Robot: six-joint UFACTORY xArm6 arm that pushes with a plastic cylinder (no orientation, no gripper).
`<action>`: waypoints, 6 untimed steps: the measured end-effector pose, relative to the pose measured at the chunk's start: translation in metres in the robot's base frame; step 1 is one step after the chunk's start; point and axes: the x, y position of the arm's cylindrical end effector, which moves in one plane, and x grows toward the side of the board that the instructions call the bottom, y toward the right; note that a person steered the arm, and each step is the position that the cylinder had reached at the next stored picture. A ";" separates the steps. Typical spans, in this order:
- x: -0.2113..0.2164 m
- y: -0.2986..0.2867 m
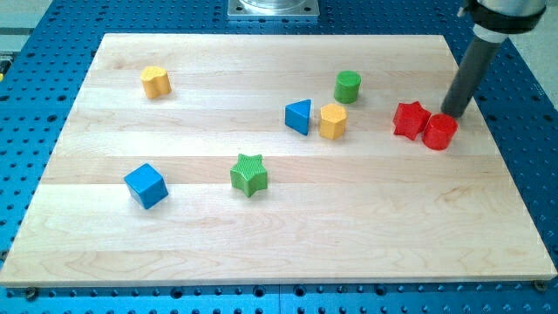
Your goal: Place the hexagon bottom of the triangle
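The yellow hexagon (332,121) sits right of centre on the wooden board, touching or nearly touching the right side of the blue triangle (298,116). My tip (451,114) is far to the right of both, just above the red cylinder (439,132) and right of the red star (411,119). The rod rises from the tip toward the view's top right.
A green cylinder (347,86) stands above the hexagon. A green star (249,174) and a blue cube (146,186) lie lower left. A yellow block (156,82) is at the upper left. The board's right edge (488,131) is near my tip.
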 end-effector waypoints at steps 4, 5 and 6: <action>0.022 -0.171; 0.033 -0.205; 0.039 -0.257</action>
